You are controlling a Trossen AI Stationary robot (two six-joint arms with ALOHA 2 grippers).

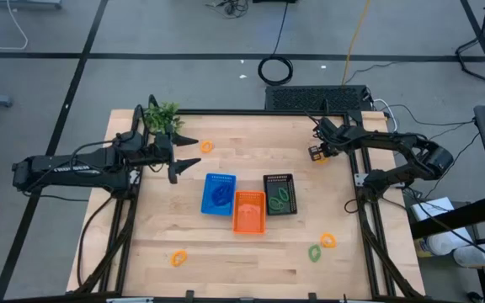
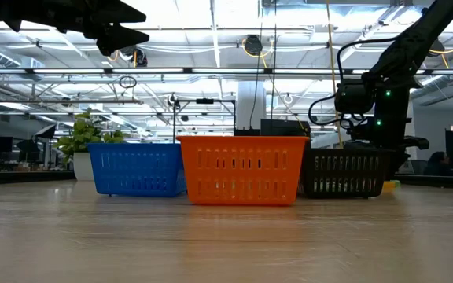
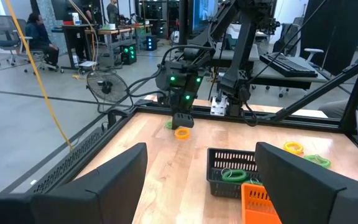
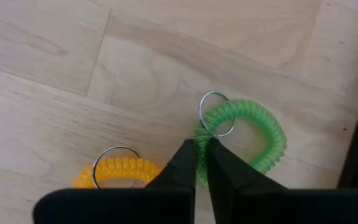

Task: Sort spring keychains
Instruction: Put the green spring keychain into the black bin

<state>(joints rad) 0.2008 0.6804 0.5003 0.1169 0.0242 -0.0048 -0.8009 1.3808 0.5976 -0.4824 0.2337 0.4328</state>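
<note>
Pinching a green keychain [image 4: 244, 137] (coil partly hidden), the right end effector [image 4: 202, 163] sits beside an orange keychain [image 4: 118, 174].

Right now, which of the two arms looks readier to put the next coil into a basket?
The right one, probably. Its right pincer is already shut on a green coil near the table's far right edge, beside an orange coil. The left pincer hangs open and empty above the table near the plant.

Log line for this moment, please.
right gripper: jaws shut on green keychain, at table | orange keychain: beside | left gripper: open, raised
</note>
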